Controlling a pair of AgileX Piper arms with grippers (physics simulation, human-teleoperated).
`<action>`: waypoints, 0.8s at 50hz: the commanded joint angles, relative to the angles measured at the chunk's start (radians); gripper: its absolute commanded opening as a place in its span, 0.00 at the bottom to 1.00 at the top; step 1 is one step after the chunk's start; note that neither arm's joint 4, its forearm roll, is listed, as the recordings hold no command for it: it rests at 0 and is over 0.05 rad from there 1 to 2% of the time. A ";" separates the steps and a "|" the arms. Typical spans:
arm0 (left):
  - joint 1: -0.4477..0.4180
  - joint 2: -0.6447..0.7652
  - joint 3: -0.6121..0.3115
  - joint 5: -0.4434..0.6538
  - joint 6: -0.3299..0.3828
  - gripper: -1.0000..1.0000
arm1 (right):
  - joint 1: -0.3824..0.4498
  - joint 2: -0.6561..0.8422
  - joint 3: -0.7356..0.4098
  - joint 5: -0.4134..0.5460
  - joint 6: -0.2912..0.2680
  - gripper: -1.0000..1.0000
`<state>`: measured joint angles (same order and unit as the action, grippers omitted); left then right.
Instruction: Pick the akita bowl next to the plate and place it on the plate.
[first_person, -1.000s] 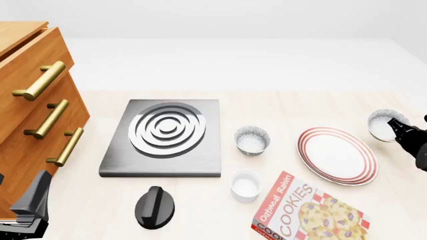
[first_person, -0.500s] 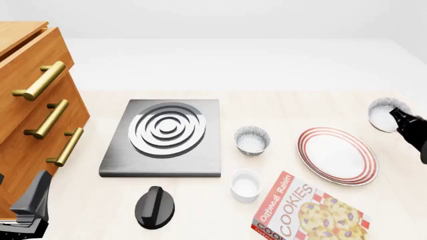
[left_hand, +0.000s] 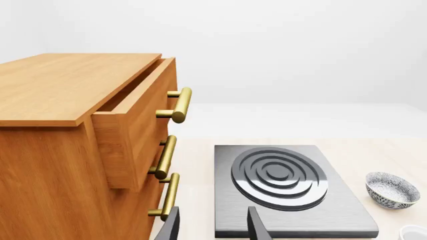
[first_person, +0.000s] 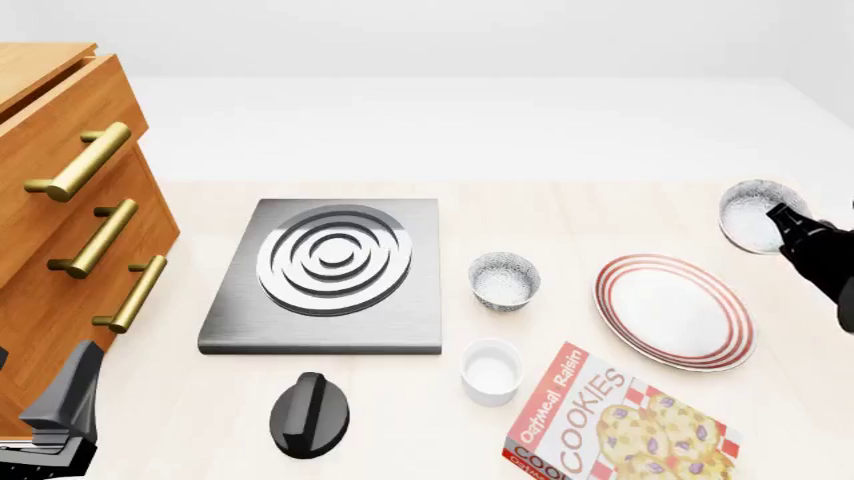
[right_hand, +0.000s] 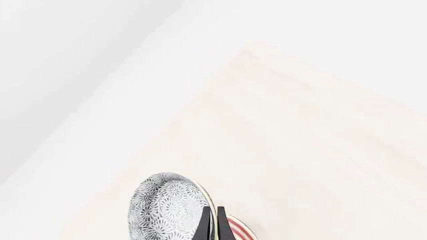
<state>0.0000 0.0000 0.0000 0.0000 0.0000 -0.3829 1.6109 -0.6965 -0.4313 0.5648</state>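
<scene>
Rim pinch: right end effector (first_person: 774, 222) clamped on small speckled grey-black akita bowl (first_person: 747, 215); rigid, light, slippery glaze.

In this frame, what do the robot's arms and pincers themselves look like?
Little of either shows. The right pincer has thin, flat black fingers tapering to narrow tips, on a chunky matte black body at the front view's right edge. The left pincer has two dark grey, blade-like fingers; in the front view its body looks blocky, grey and black. No cables or markings are visible.
</scene>
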 joint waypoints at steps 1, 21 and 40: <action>0.000 0.000 0.000 0.000 0.000 1.00 | 0.031 -0.060 0.034 0.006 0.025 0.00; 0.000 0.000 0.000 0.000 0.000 1.00 | 0.081 -0.186 0.088 0.047 0.034 0.00; 0.000 0.000 0.000 0.000 0.000 1.00 | 0.117 -0.284 0.142 0.078 0.030 0.00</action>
<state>0.0000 0.0000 0.0000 0.0000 0.0000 -0.2879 1.3812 -0.5831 -0.3632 0.5886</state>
